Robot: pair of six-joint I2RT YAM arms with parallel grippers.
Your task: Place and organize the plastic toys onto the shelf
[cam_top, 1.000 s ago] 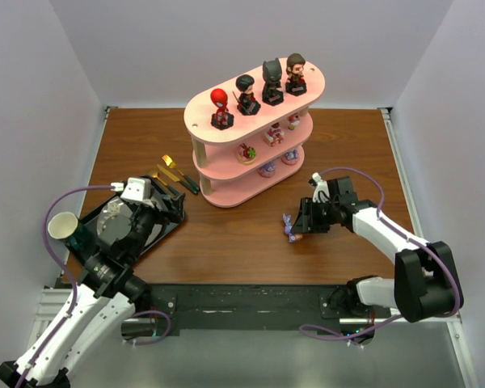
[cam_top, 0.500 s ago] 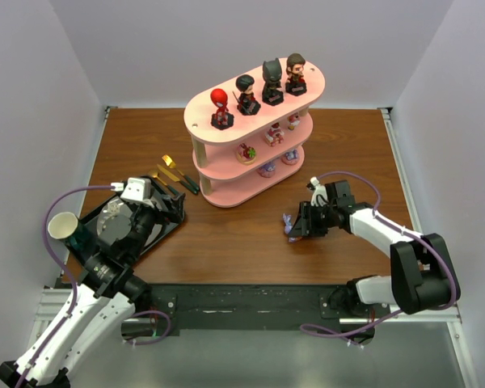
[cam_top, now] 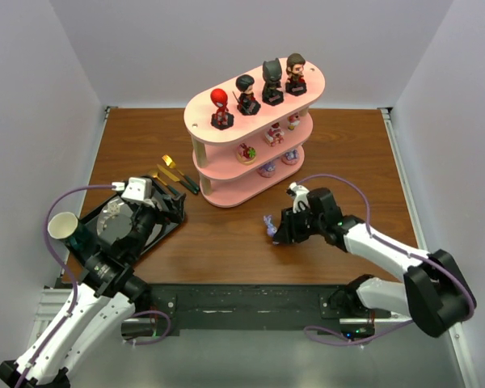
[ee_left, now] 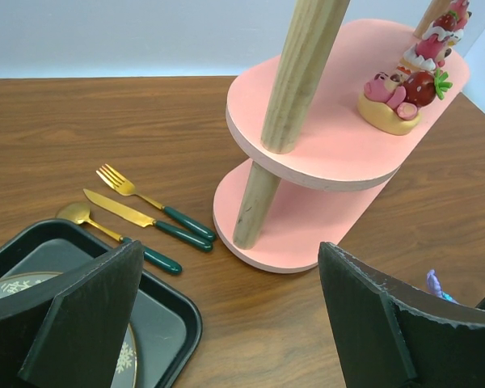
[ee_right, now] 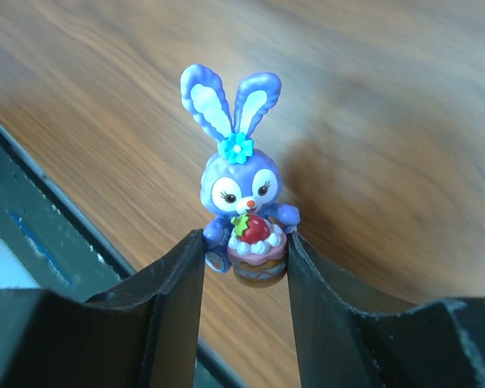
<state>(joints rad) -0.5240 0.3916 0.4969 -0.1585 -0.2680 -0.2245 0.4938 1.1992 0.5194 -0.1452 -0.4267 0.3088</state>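
Observation:
The pale pink three-tier shelf (cam_top: pixel 226 193) stands at the back centre. Four big-headed figures (cam_top: pixel 257 87) on black bases line its top board. Small pink toys (cam_top: pixel 246 152) sit on the middle board and purple ones (cam_top: pixel 267 169) on the bottom board. My right gripper (cam_top: pixel 276 229) is shut on a blue bunny toy (ee_right: pixel 241 202) holding a strawberry cake, carried above the table in front of the shelf. The bunny also shows in the top view (cam_top: pixel 269 226). My left gripper (cam_top: pixel 160 208) is open and empty over the black tray's right edge, facing the shelf (ee_left: pixel 307 234).
A black tray (cam_top: pixel 168 229) with a plate and a dark green cup (cam_top: pixel 62 226) lies at the left. Gold cutlery with dark green handles (cam_top: pixel 176 176) lies between the tray and the shelf, and it shows in the left wrist view (ee_left: pixel 145 218).
My right gripper has moved left across the table with the blue bunny in it. The left arm has not moved.

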